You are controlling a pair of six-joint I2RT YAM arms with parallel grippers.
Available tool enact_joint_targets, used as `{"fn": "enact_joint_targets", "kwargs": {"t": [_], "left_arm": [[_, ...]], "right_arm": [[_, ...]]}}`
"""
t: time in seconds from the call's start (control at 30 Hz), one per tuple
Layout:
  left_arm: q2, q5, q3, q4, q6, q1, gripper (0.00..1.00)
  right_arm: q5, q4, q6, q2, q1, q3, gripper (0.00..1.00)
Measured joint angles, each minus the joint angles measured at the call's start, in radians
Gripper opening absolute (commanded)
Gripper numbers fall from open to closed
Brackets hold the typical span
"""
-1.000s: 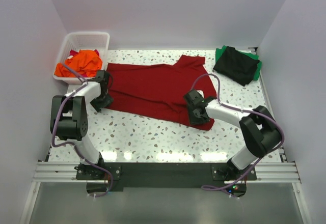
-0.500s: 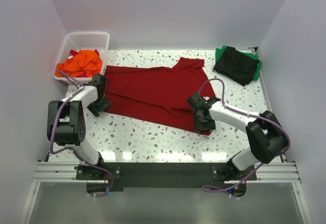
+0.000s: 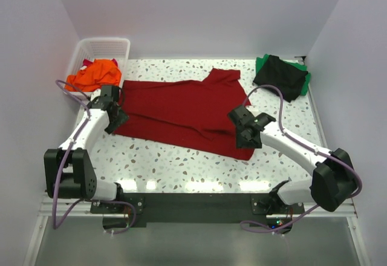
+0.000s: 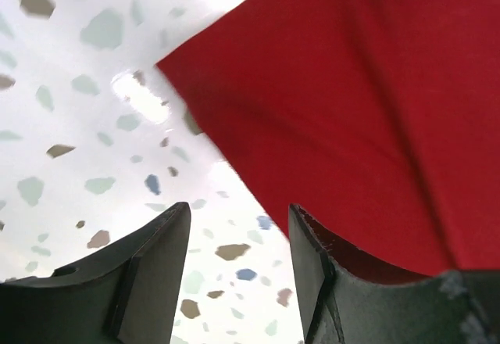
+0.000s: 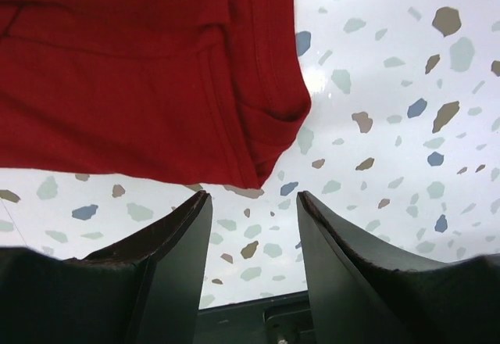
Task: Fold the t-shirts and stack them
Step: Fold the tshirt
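A dark red t-shirt (image 3: 181, 112) lies flat across the middle of the table, spread out broadly. My left gripper (image 3: 116, 120) hovers at its left end, jaws open; in the left wrist view, bare table shows between the fingers of the left gripper (image 4: 238, 211) and the dark red t-shirt (image 4: 351, 109) fills the upper right. My right gripper (image 3: 247, 138) is over the shirt's near right corner, open. In the right wrist view the dark red t-shirt's hem corner (image 5: 262, 164) lies just ahead of the right gripper (image 5: 252, 195), apart from it.
A white slatted basket (image 3: 115, 43) at the back left holds an orange t-shirt (image 3: 94, 75) and a bit of red cloth (image 3: 86, 63). A folded black t-shirt (image 3: 281, 75) lies on a green one (image 3: 306, 77) at the back right. Walls close in on three sides.
Both arms have swung outward, the left one leftward and the right one rightward. Both grippers have backed to the shirt's ends. The shirt has shifted slightly to the left.
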Motion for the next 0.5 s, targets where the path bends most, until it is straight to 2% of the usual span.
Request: {"fn": "enact_joint_targets", "kwargs": {"t": [0.13,0.3,0.5], "left_arm": [[-0.043,0.046,0.057,0.02,0.058,-0.049,0.54],[-0.008,0.176,0.069,0.083,0.124,-0.138,0.47],[0.071,0.321,0.069,0.171,0.147,-0.277,0.46]], "right_arm": [[0.023,0.008,0.003,0.019,0.0,0.024,0.52],[0.039,0.057,0.002,0.079,-0.003,0.059,0.52],[0.033,0.13,0.003,0.146,-0.062,0.085,0.52]]}}
